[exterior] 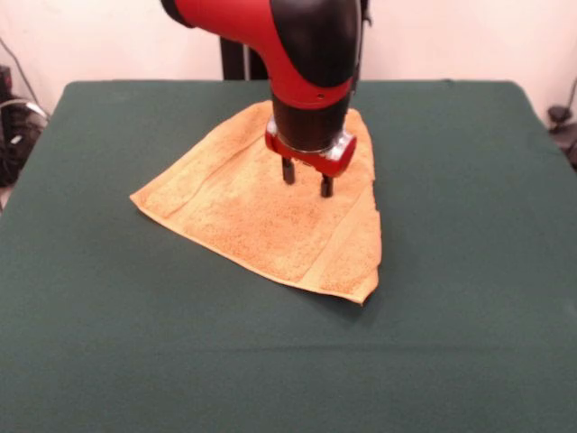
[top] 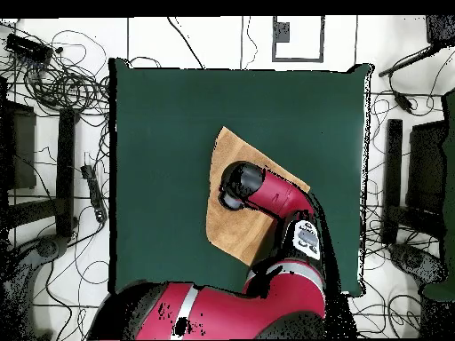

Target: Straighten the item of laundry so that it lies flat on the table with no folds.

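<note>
The towel (exterior: 261, 212) lies near the middle of the table (exterior: 108, 316), right under the gripper (exterior: 307, 179). It is not a neat square. In the front view it looks like a lopsided shape with three main corners: one points out to the left of the gripper, one sits in front of it and a bit to the right, and the far part is hidden behind the arm (exterior: 297, 45). The front right corner curls up a little off the table. There is lots of bare green table on every side of the towel except behind it, with the most room in front of the gripper.

The gripper points straight down over the towel. Its two dark fingers (exterior: 288, 170) are a small way apart, with a gap between them. They hold nothing. The tips are very close to the cloth, but it is hard to say if they touch it.

The towel is orange-tan, soft and fuzzy, with a flat stripe near the left edge and another near the right edge, and a sewn border all round. The table cover is plain dark green and looks smooth like felt. The arm is shiny red and black, with round, fat parts
</note>
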You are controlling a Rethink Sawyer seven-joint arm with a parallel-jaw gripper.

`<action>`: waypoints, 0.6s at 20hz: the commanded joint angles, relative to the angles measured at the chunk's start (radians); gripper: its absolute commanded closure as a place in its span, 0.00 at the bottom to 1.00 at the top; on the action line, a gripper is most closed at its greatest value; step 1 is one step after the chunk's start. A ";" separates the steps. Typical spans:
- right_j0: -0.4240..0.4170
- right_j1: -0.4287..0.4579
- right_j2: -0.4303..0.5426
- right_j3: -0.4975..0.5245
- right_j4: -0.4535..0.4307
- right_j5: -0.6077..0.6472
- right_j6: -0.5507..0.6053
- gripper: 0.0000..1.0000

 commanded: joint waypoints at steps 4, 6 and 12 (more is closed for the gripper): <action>-0.110 -0.087 0.159 0.124 -0.117 -0.265 0.005 0.00; -0.118 -0.087 0.166 0.118 -0.137 -0.260 0.019 0.00; -0.125 -0.089 0.180 0.114 -0.175 -0.260 0.056 0.00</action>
